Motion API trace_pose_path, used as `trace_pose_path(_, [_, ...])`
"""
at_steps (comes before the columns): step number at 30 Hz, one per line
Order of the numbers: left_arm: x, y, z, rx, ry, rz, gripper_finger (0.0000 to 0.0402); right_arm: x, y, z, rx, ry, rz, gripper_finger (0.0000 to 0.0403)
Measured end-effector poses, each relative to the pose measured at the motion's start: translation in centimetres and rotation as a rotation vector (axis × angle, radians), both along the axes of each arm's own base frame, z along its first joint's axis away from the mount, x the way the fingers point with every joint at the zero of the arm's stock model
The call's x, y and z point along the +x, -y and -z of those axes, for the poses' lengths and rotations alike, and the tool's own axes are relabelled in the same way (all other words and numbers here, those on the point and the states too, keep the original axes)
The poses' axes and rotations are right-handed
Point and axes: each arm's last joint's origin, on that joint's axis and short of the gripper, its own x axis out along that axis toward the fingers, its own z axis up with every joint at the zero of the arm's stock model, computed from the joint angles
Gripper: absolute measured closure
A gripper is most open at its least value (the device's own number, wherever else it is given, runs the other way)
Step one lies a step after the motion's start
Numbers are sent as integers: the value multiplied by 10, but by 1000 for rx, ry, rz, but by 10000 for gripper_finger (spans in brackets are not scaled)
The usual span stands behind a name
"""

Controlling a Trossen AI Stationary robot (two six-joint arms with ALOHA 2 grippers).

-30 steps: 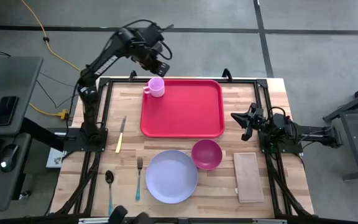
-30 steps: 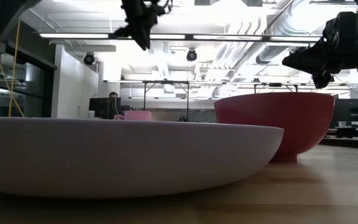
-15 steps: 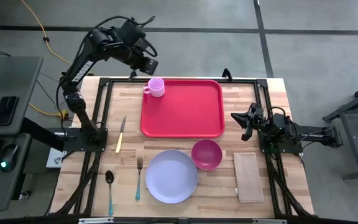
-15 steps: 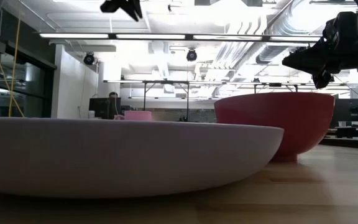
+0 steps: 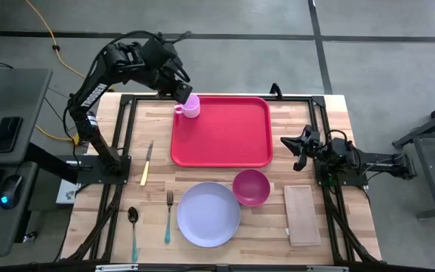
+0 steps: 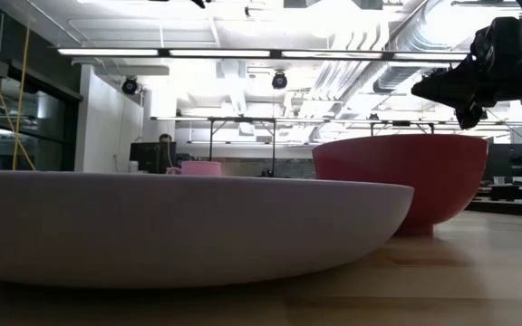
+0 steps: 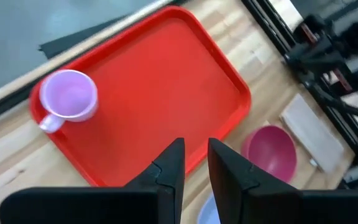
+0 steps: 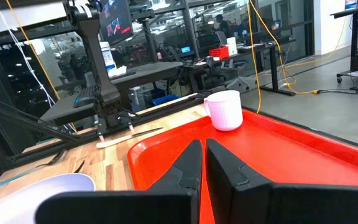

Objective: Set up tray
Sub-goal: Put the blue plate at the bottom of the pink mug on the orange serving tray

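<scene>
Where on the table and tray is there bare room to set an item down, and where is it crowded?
Most of the tray is bare; only the pink mug sits at its far left corner. Bare wood lies between tray and right tool. Crowded: the near strip, where knife, spoon, fork, plate, bowl and napkin lie.

my workbench today: a pale wooden table [image 5: 331, 106] framed by black rails. on its boards lie a red tray [image 5: 221, 131] at the far middle, a knife [image 5: 147, 162] to its left, a spoon [image 5: 133, 227] and fork [image 5: 168, 215] beside a lavender plate [image 5: 208, 214], a magenta bowl [image 5: 251, 187] touching that plate, and a tan napkin [image 5: 302, 214] at right.
</scene>
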Motion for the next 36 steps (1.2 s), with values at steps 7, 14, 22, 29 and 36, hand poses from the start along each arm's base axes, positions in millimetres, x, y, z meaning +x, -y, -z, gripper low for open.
trace_pose_path(7, [4, 8, 0, 14, -5, 60, 300, 0, 0, 0, 0, 0, 0, 402])
trace_pose_path(14, [16, 42, 0, 46, -13, 251, 300, 0, 0, 0, 0, 0, 0, 402])
trace_pose_path(22, [24, 88, 0, 44, -6, 452, 300, 0, 0, 0, 0, 0, -1, 402])
trace_pose_path(29, [25, 128, 0, 28, -5, 504, 300, 0, 0, 0, 0, 0, 0, 402])
trace_pose_path(36, [28, 168, 7, 12, -16, 502, 300, 0, 0, 0, 0, 0, 0, 402])
